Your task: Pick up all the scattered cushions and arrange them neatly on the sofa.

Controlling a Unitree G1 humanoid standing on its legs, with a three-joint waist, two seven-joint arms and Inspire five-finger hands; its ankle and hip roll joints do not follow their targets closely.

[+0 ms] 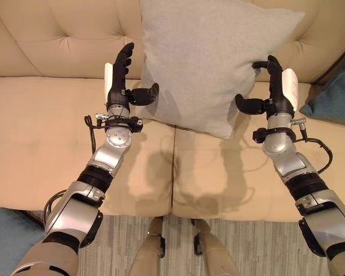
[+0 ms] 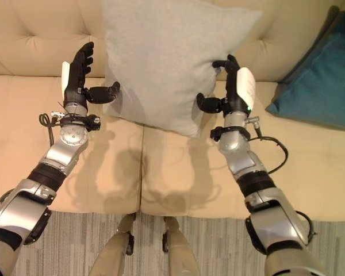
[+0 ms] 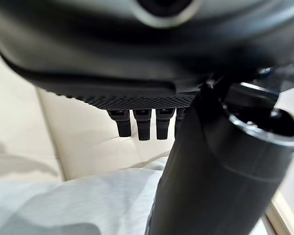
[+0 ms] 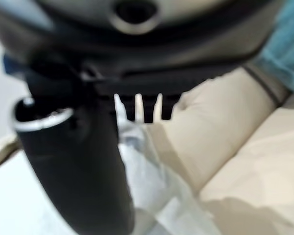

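A large light grey cushion [image 1: 207, 63] stands tilted against the sofa's back, between my two open hands. My left hand [image 1: 116, 80] is at its left edge, fingers straight and pointing up, with the thumb [image 3: 210, 171] stretched out against the fabric. My right hand [image 1: 282, 92] is at the cushion's right corner, its fingers open and its thumb [image 4: 83, 171] stretched out below. The cushion's lowest corner rests on the right seat pad. A teal cushion [image 2: 316, 86] leans in the sofa's right corner. Another teal cushion [image 1: 11, 230] lies on the floor at the lower left.
The beige sofa [image 1: 40, 144] has a tufted back and two wide seat pads, bare to the left and in the middle. A grey striped rug [image 1: 247, 247] runs along the sofa's front edge.
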